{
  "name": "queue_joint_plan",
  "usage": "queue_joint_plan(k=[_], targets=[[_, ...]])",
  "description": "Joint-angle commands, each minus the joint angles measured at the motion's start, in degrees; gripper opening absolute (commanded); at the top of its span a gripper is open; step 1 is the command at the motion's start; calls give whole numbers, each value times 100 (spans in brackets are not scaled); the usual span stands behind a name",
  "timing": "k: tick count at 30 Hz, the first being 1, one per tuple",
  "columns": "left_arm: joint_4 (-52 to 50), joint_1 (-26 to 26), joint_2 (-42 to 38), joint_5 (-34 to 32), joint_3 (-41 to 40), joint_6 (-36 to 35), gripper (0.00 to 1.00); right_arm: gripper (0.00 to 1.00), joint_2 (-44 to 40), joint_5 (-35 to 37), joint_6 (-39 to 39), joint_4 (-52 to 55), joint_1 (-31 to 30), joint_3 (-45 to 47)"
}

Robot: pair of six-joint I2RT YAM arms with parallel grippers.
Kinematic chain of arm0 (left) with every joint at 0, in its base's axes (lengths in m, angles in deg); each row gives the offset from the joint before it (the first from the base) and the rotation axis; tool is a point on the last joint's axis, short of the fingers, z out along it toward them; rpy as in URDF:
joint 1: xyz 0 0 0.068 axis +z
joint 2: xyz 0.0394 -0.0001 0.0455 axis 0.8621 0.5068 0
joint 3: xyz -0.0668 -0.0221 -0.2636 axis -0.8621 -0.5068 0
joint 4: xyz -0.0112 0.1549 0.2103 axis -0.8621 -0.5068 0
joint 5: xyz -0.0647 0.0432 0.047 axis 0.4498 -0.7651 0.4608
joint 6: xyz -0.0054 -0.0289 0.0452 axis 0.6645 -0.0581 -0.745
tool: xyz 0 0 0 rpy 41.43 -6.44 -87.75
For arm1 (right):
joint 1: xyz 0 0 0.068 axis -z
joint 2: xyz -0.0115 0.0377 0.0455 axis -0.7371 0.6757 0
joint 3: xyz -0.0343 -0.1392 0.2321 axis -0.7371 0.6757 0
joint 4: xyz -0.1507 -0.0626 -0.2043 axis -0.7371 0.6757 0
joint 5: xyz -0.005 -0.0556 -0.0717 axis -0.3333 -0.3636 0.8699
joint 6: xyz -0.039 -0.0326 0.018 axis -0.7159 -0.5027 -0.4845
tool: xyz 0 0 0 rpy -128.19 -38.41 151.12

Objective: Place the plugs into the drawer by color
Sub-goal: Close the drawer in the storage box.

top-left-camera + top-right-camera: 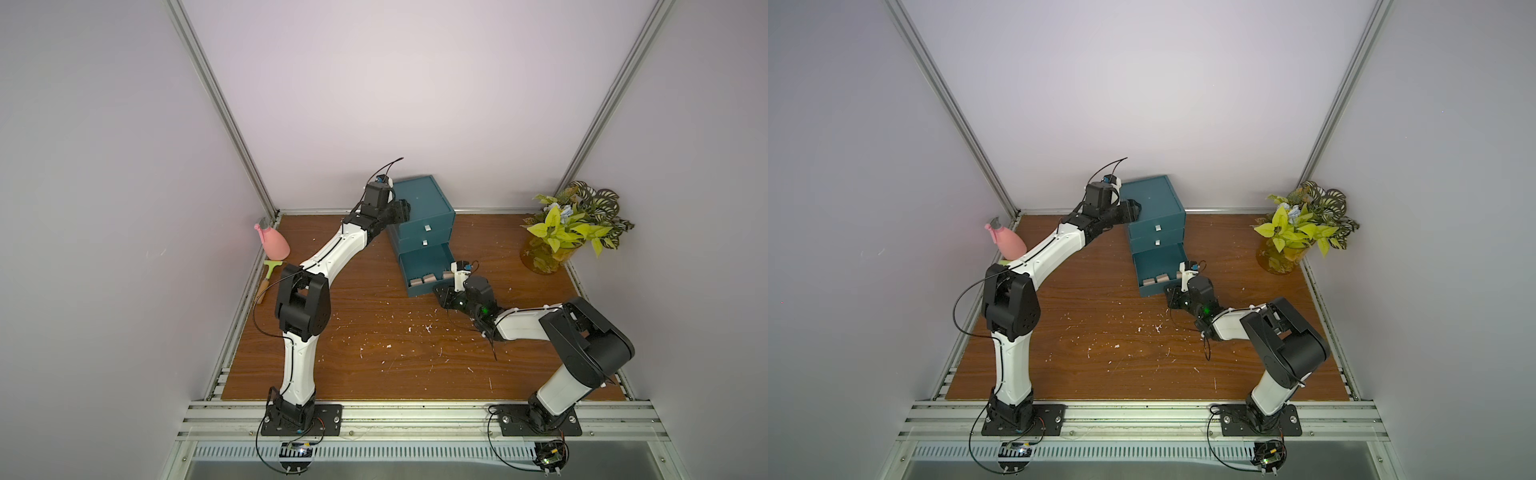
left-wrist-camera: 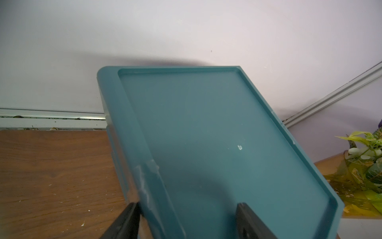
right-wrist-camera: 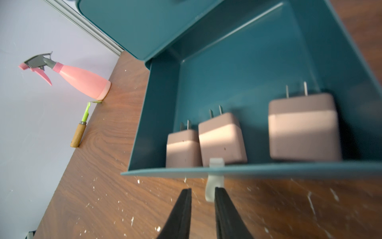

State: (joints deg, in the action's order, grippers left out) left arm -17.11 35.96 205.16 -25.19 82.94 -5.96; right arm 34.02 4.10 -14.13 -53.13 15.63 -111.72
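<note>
Since all three beige plugs lie in a row against the front wall of the pulled-out bottom drawer, and no plug shows on the table, the step in hand is judged to be closing that drawer. The right gripper sits at the drawer front with its jaws narrowly parted, one finger just beside the white tab; nothing is pinched. Push squarely on the front panel, in line with the slide and slowly, so that the drawer does not skew and the plugs do not tip. The left gripper is spread astride the top edge of the chest; use it as a brace. Both upper drawers are shut. The spray bottle, scraper and plant stand well apart, and nothing blocks the path.
</note>
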Motion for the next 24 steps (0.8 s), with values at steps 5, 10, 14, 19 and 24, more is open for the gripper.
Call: queue_joint_plan(k=[5,10,14,19,24], targets=[[-413,22,208,42,-72,-123,68,25,171,11,-207,-163,21,-501],[-413,22,187,35,-80,-117,68,25,294,60,-295,-74,30,-747],[-410,22,187,44,-80,-119,68,25,365,127,-346,-70,34,-893],[-413,22,175,34,-84,-123,68,24,502,182,-423,-52,39,-1091],[-411,22,182,45,-81,-124,68,23,811,200,-498,-114,43,-1320]])
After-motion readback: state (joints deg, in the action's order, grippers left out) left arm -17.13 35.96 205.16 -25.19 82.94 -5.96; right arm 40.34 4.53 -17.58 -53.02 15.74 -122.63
